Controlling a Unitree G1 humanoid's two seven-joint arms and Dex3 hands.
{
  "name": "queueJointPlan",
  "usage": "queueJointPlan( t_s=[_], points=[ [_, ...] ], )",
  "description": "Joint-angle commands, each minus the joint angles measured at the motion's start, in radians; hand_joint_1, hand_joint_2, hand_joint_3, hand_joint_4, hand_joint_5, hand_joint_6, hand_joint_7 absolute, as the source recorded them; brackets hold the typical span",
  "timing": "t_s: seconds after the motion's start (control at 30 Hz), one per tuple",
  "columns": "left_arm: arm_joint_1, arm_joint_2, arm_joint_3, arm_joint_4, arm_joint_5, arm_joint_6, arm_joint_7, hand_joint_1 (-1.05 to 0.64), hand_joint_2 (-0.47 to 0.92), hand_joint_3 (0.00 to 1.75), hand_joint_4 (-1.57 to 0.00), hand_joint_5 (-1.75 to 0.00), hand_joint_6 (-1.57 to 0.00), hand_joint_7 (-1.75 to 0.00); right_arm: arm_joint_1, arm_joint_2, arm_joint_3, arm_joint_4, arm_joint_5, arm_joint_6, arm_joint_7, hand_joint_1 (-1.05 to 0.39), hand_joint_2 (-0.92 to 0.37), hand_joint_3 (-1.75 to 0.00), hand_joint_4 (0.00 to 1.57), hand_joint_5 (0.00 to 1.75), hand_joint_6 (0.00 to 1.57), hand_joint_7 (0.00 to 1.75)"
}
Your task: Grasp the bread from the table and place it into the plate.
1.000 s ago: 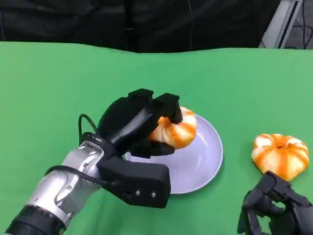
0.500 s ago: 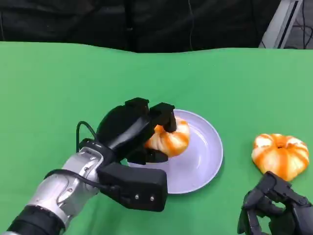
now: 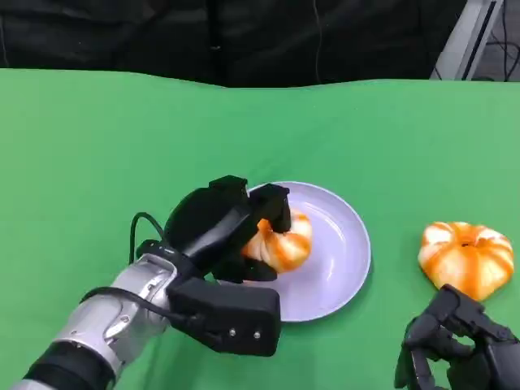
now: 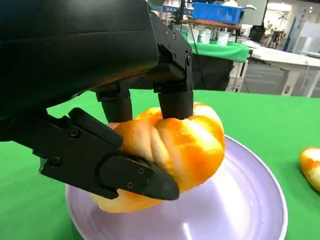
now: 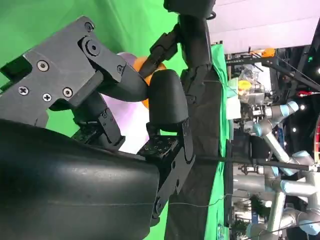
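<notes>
A round orange-and-white bread (image 3: 286, 241) lies low on the left part of the lavender plate (image 3: 343, 253). My left hand (image 3: 215, 225) grips it from above and from the left. In the left wrist view the black fingers (image 4: 127, 172) wrap the bread (image 4: 177, 145), whose underside meets the plate (image 4: 240, 207). A second bread of the same kind (image 3: 465, 258) lies on the green table to the right of the plate. My right hand (image 3: 460, 348) hovers at the lower right, just in front of that bread, fingers loosely bent and holding nothing.
The green tabletop (image 3: 106, 146) stretches wide to the left and behind the plate. Its far edge (image 3: 244, 81) meets a dark backdrop. A strip of the second bread (image 4: 311, 167) shows beyond the plate's rim in the left wrist view.
My left hand has come down and a little toward me with the bread, from above the plate's middle to its left part. The right hand and the second bread have not moved.
</notes>
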Motion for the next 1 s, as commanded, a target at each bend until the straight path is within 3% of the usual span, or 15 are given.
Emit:
queueJointPlan(
  t_s=[0.03,1.0],
  points=[
    [-0.023,0.010,-0.002,0.011,-0.001,-0.007,0.019,-0.07,0.92,0.17,-0.59,-1.75,-0.53,-1.75,0.006,-0.010,-0.003,-0.010,0.001,-0.004,-0.005,-0.14,-0.47,-1.35,0.84,1.75,0.77,1.58],
    [-0.021,0.004,-0.017,0.053,-0.015,0.020,-0.008,-0.08,0.92,0.15,-0.56,-1.75,-0.51,-1.74,0.013,-0.009,0.004,-0.026,0.007,0.010,-0.006,-0.13,-0.46,-1.37,0.84,1.75,0.77,1.58]
  ],
)
